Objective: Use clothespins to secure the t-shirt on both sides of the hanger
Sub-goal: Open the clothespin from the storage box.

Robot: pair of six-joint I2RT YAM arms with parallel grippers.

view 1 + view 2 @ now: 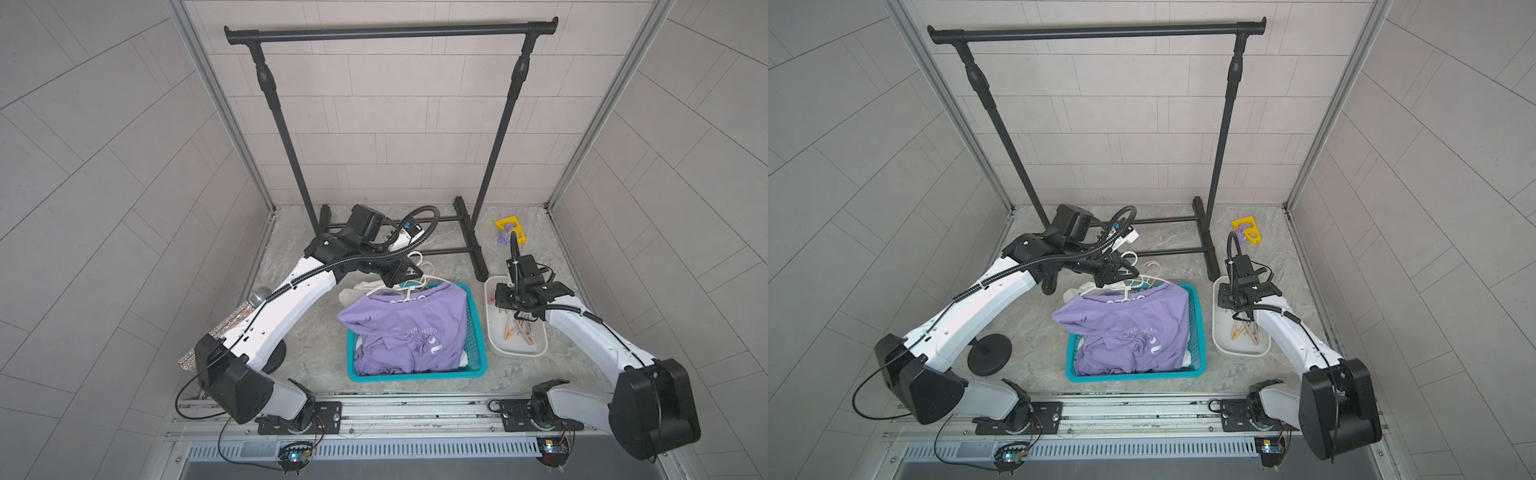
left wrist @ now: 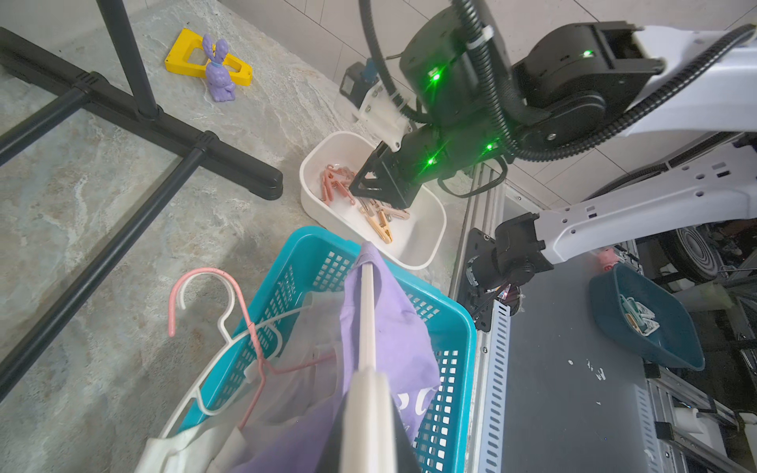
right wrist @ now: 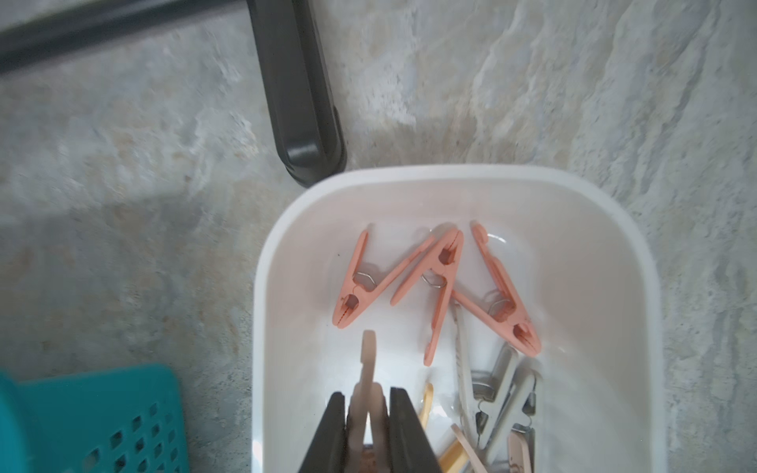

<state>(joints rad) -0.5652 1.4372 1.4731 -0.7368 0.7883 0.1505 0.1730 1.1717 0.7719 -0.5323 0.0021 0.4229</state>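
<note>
Right fingers (image 3: pixel 327 434) clamped on one pale clothespin (image 3: pixel 367 360) inside white tray (image 3: pixel 450 174); other clothespins (image 3: pixel 440 282) lie loose there. Left fingers (image 1: pixel 409 274) closed on white hanger (image 2: pixel 367 311) carrying purple t-shirt (image 1: pixel 411 328), over teal basket (image 1: pixel 415 376) on worktop (image 1: pixel 311 332).

White arm links (image 1: pixel 291 299), black joints (image 1: pixel 237 386), ribbed black cables (image 2: pixel 499 94).

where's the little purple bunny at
In both top views the purple bunny sits far back on the right, against the yellow frame, beyond the white tray and right of the rack's foot.
</note>
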